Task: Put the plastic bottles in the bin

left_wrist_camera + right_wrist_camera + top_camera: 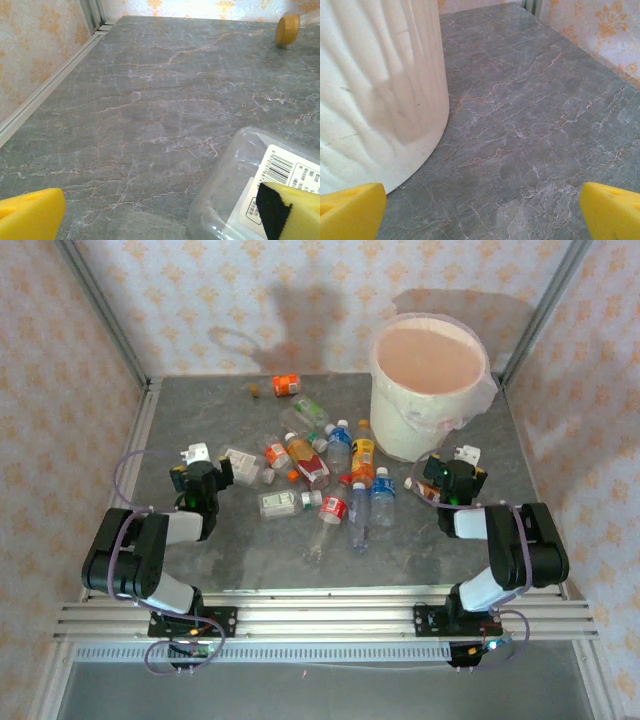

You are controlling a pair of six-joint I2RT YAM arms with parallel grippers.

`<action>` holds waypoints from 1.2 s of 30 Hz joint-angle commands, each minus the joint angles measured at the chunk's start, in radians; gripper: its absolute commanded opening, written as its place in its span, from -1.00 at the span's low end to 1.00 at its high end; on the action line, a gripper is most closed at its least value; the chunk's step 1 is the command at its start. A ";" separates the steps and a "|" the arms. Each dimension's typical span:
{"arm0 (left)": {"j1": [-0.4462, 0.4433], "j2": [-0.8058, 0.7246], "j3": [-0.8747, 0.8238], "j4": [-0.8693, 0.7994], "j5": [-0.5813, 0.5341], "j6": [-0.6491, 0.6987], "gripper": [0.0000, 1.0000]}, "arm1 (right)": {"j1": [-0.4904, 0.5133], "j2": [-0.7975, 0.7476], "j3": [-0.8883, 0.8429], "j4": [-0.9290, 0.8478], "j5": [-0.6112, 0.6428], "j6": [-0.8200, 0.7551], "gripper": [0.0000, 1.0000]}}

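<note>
pick not yet begun: the plastic bottles (325,480) lay scattered mid-table, and none could be seen in the bin (408,430).
the left gripper (212,468) and right gripper (452,472) were held wide open, empty. in the left wrist view, a clear bottle (235,185) was shown beside one finger, not between; a sideways shift is judged necessary before closing.

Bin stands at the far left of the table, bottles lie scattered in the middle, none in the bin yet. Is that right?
One thing is wrong: the bin stands at the far right, not the far left, as the top external view shows. The bottles do lie scattered in the middle, and none is in the bin.
</note>
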 commanded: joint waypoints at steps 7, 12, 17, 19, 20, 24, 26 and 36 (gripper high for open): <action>-0.008 -0.006 -0.001 0.028 -0.038 0.014 1.00 | 0.005 -0.008 -0.004 0.022 0.023 0.015 0.98; -0.009 -0.005 -0.001 0.028 -0.038 0.012 1.00 | 0.005 -0.008 -0.004 0.022 0.023 0.016 0.98; -0.010 -0.006 -0.002 0.029 -0.037 0.013 1.00 | 0.005 -0.009 -0.005 0.025 0.022 0.015 0.98; -0.010 -0.008 -0.004 0.031 -0.038 0.014 1.00 | 0.005 -0.010 -0.006 0.026 0.023 0.015 0.98; -0.009 -0.008 -0.005 0.033 -0.037 0.013 1.00 | 0.005 -0.009 -0.007 0.026 0.022 0.016 0.98; -0.010 -0.032 0.014 -0.013 -0.039 0.013 1.00 | 0.005 -0.033 0.007 -0.013 0.044 0.024 0.98; -0.014 -0.072 0.043 -0.097 -0.042 0.019 1.00 | 0.005 -0.106 0.045 -0.143 0.041 0.021 0.98; -0.016 -0.474 0.243 -0.758 -0.095 -0.309 1.00 | 0.005 -0.433 0.285 -0.767 -0.018 0.320 0.98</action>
